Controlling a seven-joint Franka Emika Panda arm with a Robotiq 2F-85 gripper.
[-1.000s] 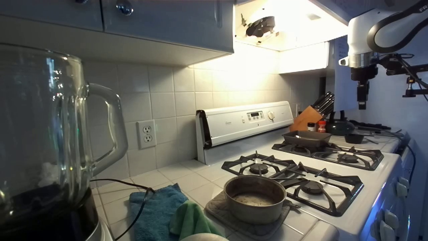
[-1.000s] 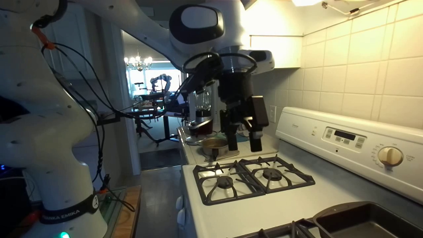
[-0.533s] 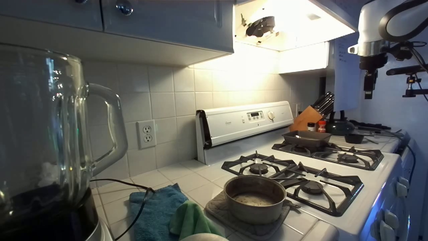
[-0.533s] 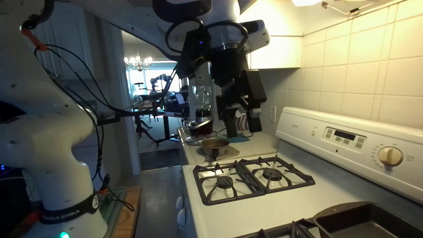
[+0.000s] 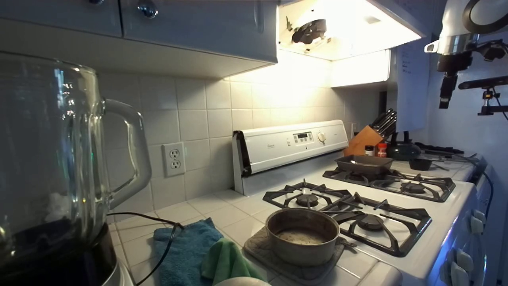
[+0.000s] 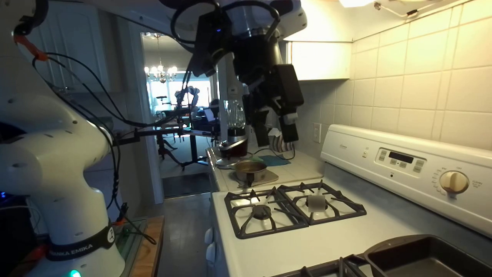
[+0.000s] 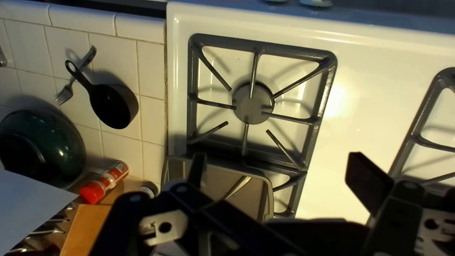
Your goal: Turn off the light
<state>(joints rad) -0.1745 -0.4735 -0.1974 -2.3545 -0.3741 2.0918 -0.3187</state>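
The light (image 5: 349, 24) glowed in the hood (image 5: 399, 16), above the stove (image 6: 280, 246) toward its back edge. The tool (image 6: 276, 137) hung lower, well apart from it, jaws spread wide, holding nothing. A pot (image 5: 303, 250) (on a mat (image 5: 257, 246)) sat near the worktop's (image 5: 218, 210) front corner, just beside the stove.

Pot (image 5: 303, 252) on quilted mat (image 5: 256, 242), blue towel (image 5: 190, 242), green cloth (image 5: 226, 262)

Looks like a home kitchen: has a gas stove (image 7: 355, 124) and a baking pan (image 6: 417, 254) below the gripper (image 6: 276, 141), a knife block (image 5: 360, 143) and a fork (image 7: 64, 95) on tiled counter (image 7: 153, 67) lower to one side of it, a blender (image 6: 235, 132) well apart from it, a chandelier (image 6: 163, 77) through a doorway (image 6: 151, 161) farther off.
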